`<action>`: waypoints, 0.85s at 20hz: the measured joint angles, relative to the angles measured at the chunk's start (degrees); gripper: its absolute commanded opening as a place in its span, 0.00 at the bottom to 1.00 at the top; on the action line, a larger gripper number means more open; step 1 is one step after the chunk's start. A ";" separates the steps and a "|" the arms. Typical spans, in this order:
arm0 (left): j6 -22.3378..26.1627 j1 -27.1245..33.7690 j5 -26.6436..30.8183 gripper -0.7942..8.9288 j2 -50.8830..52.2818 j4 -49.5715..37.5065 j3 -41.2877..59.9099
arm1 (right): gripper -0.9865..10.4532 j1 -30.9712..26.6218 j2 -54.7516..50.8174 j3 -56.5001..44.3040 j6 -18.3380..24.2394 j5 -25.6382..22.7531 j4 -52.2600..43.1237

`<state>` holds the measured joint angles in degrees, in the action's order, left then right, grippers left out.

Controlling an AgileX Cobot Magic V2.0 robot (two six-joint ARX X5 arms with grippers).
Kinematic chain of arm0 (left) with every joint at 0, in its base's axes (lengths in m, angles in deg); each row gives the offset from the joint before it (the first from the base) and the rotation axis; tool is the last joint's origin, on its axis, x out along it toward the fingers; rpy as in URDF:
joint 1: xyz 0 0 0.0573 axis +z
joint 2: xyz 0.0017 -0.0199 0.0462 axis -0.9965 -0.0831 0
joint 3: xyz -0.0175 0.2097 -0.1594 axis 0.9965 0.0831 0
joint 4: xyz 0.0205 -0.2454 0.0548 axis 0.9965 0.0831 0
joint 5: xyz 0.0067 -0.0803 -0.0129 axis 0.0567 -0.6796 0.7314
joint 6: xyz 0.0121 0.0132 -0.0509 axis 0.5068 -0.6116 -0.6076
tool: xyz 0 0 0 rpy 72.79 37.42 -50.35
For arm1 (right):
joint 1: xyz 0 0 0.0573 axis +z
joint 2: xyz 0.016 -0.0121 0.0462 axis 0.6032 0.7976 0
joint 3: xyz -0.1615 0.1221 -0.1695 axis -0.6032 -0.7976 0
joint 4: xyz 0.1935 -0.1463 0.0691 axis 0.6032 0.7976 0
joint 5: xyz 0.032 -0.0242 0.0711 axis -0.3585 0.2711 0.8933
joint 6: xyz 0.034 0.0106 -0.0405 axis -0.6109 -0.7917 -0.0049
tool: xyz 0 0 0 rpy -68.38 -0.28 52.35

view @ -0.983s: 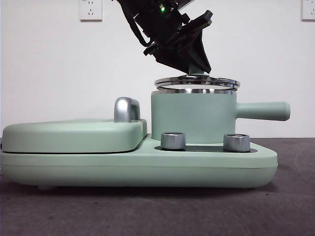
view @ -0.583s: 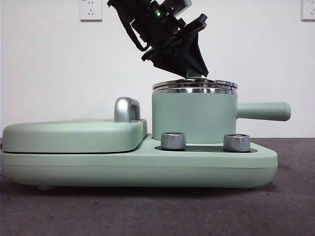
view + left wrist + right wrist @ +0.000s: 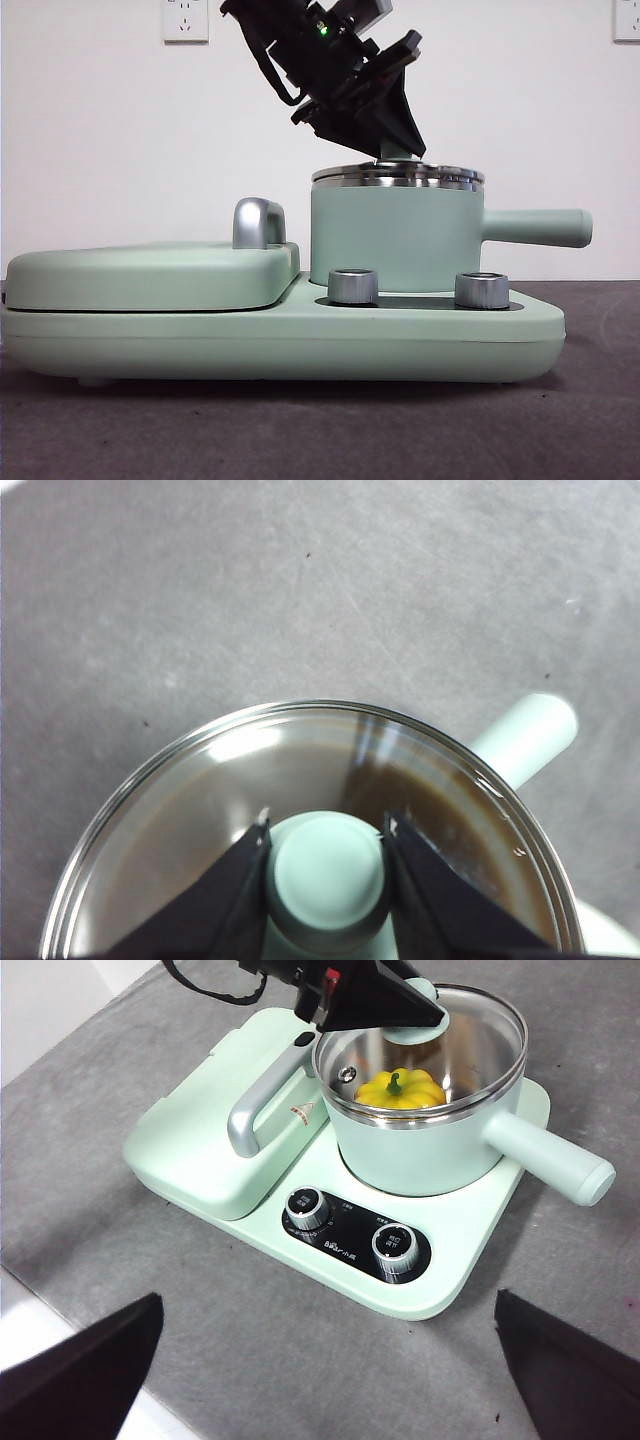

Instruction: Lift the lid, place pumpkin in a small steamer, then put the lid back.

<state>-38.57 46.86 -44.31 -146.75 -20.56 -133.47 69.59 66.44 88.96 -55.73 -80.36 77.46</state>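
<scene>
The lid lies flat on the chrome rim of the small steamer, its glass filling the left wrist view. My left gripper is shut on the lid's mint-green knob, one jaw pressed to each side. In the front view this gripper comes down at a slant from the upper left. Through the glass, the yellow pumpkin rests inside the steamer. My right gripper hangs open well above the table's near side, holding nothing.
The steamer stands on a wide mint-green base with two silver knobs. A large flat cover with a chrome handle lies to its left. The steamer's long handle points right.
The lid hung slightly above the steamer's rim a second ago. It has come down with the left gripper and now sits on the rim.
</scene>
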 measured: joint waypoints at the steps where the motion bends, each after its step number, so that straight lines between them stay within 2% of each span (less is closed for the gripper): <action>1: 0.52 -0.02 -0.07 0.10 -0.13 -0.28 -0.02 | 0.56 0.00 0.00 0.00 -0.04 0.00 0.00; 4: 1.84 0.00 -0.22 0.10 -0.20 -0.70 -0.02 | 0.56 0.00 0.00 0.00 -0.24 0.00 0.00; 11: 1.60 0.00 -0.26 0.12 -0.26 -0.02 -0.20 | 0.56 0.00 0.00 0.00 -0.37 0.00 0.00; 12: 1.55 0.00 -0.26 0.15 -0.26 -0.02 -0.20 | 0.56 0.00 0.00 0.00 -0.37 0.00 0.00; 15: -0.26 -0.02 -0.44 0.52 -0.31 -0.09 -0.20 | 0.56 0.00 0.00 0.00 -0.37 0.00 0.00; 16: -0.72 -0.07 -0.46 0.59 -0.44 0.02 -0.20 | 0.56 0.00 0.00 0.00 -0.37 0.00 0.00; 17: -1.05 -0.07 -0.46 0.61 -0.68 0.04 -0.20 | 0.56 0.00 0.00 0.00 -0.37 0.00 0.00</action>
<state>-39.62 46.80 -44.77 -147.43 -20.51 -133.66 69.59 66.44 88.96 -56.11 -80.36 77.46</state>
